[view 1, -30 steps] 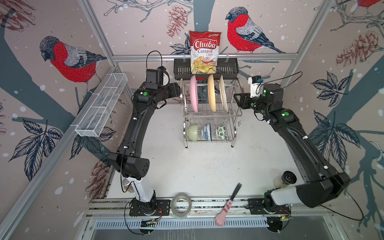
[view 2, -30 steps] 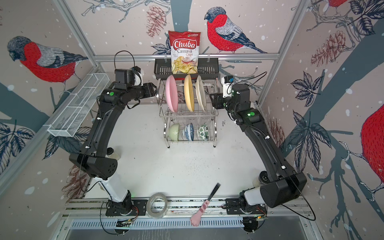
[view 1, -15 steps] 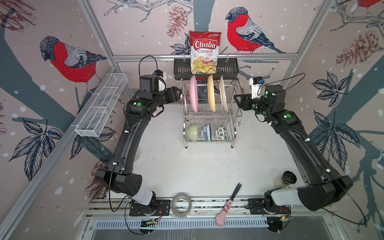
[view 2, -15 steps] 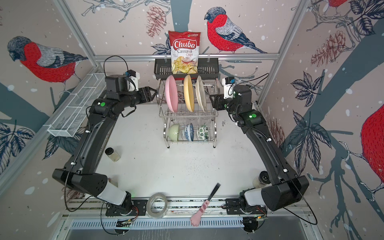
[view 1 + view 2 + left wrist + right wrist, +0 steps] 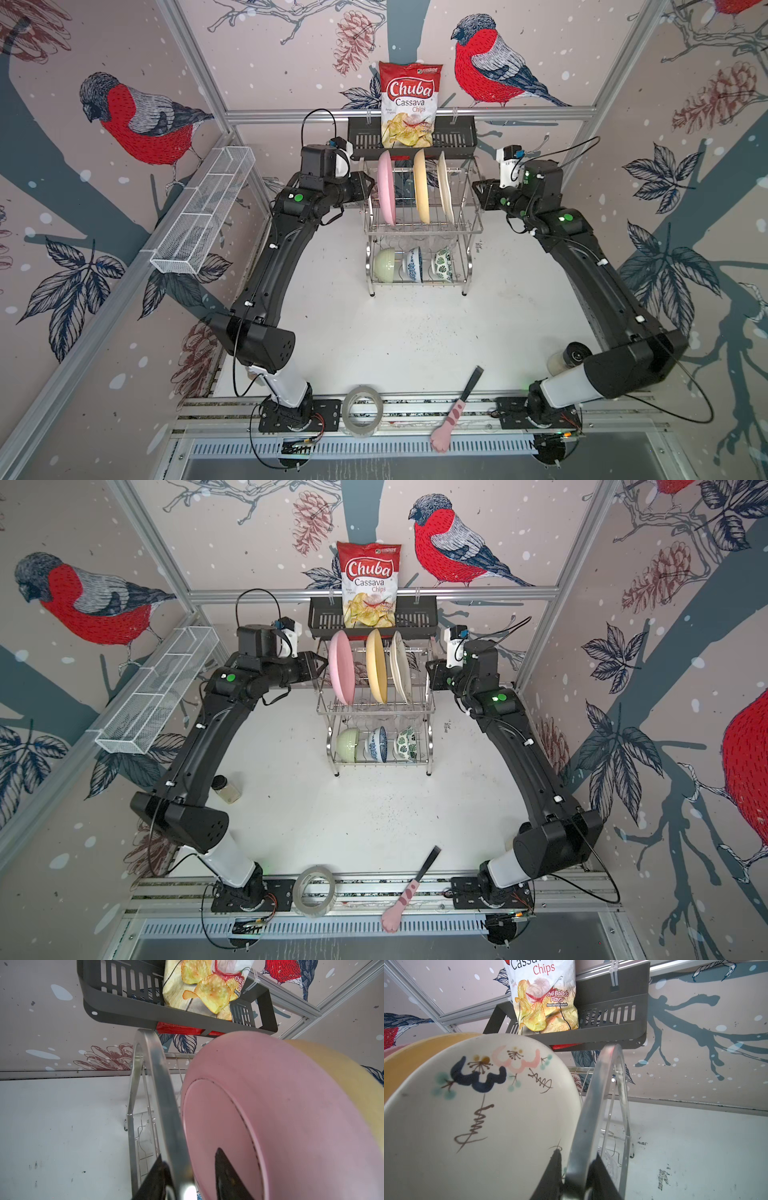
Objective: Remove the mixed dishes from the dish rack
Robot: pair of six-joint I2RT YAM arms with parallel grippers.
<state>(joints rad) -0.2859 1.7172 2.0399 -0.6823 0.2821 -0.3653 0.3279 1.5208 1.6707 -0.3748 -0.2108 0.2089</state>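
Two-tier shiny steel wire dish rack [image 5: 424,227] stands on the table between the two grippers, fully loaded. The left gripper [image 5: 189,1153] straddles one looped steel handle [image 5: 158,1084]. Its jaws are apart, with one finger against the band and a gap at the other. The round pink plate [image 5: 270,1105] stands just beyond that finger.

The right gripper [image 5: 576,1153] is closing around the opposite looped handle [image 5: 598,1095], one finger on each side of it. The cream plate painted with flowers [image 5: 477,1115] is just beside it. A tan-yellow plate [image 5: 422,187] stands between those two plates.

Below the grippers, on the lower tier, sit a pale green bowl [image 5: 384,264], a blue-patterned bowl [image 5: 414,262] and a green-leaf-print bowl [image 5: 442,262].

Above the grippers, a red-and-white crisp bag [image 5: 409,104] in a black slotted basket [image 5: 457,137] reads "Chuba Cassava Chips". The right wrist view adds "Chili Balado Flavor" and "Rasa Sambal Balado".
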